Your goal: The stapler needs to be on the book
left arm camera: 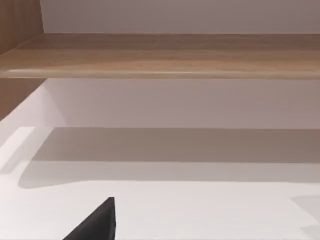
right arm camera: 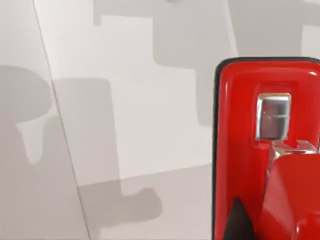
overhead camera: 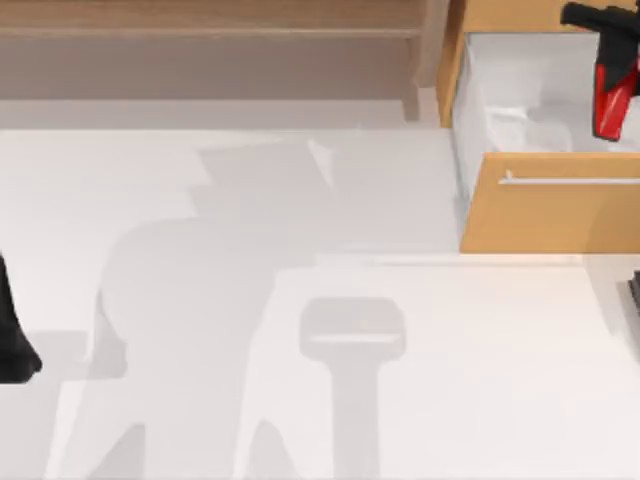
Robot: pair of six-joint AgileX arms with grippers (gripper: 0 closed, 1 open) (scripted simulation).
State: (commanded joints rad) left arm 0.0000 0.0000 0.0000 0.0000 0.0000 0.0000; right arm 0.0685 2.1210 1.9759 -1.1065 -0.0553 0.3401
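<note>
Right fingers (overhead camera: 600, 22) clamped on stapler (overhead camera: 611, 95) over open drawer (overhead camera: 520, 100).

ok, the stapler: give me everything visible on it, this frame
The stapler is glossy bright red, plastic by its look, with a darker red lower part and a dark rim around its base. From above it stands steeply tilted over the open white drawer at the table's far right, its upper end under a black piece of the right arm. The right wrist view shows its red body close up, with a small silver metal plate. The right fingers clamp it.
</note>
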